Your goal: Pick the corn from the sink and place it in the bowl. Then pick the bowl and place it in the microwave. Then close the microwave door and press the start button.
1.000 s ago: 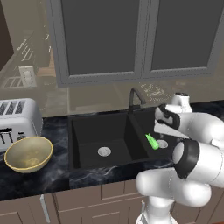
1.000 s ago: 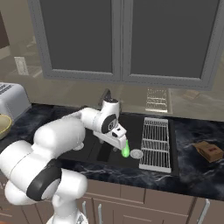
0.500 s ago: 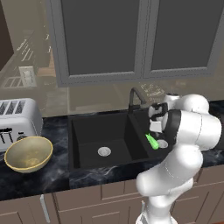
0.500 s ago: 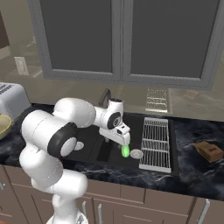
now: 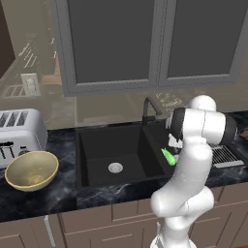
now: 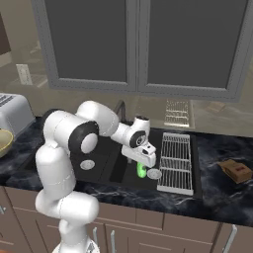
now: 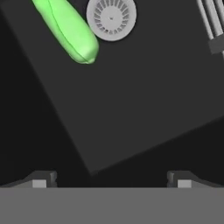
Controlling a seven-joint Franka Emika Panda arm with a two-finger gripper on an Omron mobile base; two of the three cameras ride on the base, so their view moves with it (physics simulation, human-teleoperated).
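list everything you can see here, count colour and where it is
corn: 1, bright green, lying in the right basin beside the drain
sink: 1, black, two basins, set in the counter
drains: 2, silver, one in each basin
faucet: 1, dark, behind the sink
bowl: 1, tan-yellow, on the counter left of the sink
toaster: 1, silver, behind the bowl
drying rack: 1, grey, over the right part of the right basin
brown box: 1, on the counter at far right
cabinet doors: 2, grey, above the counter
gripper: 1, grey tips spread, above the right basin, nothing held
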